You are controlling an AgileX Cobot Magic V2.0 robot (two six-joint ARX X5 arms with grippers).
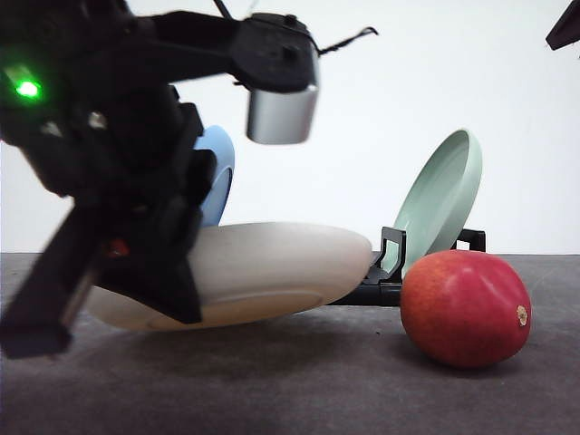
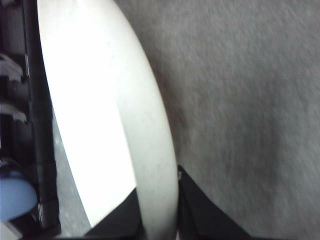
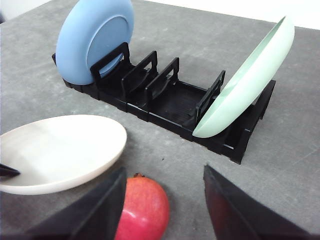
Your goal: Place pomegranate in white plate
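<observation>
Three plates—white plate (image 3: 60, 150), blue plate (image 3: 92, 37), green plate (image 3: 250, 85)—one pomegranate (image 1: 465, 308), one rack (image 3: 170, 105).

No legible text or markings.

pomegranate (image 1: 465, 308) on table right of white plate (image 1: 263, 272), rack (image 3: 165, 100) behind both

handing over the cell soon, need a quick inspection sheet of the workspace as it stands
surface: grey matte tabletop, nothing spilled
job's things: smooth red pomegranate on the table, outside the wide cream-white plate
clutter: black slotted rack holding round blue plate and pale green plate
grippers: left gripper shut on the white plate's rim; right gripper open above the pomegranate
cables: thin black cable on left arm
surroundings: plain white wall
</observation>
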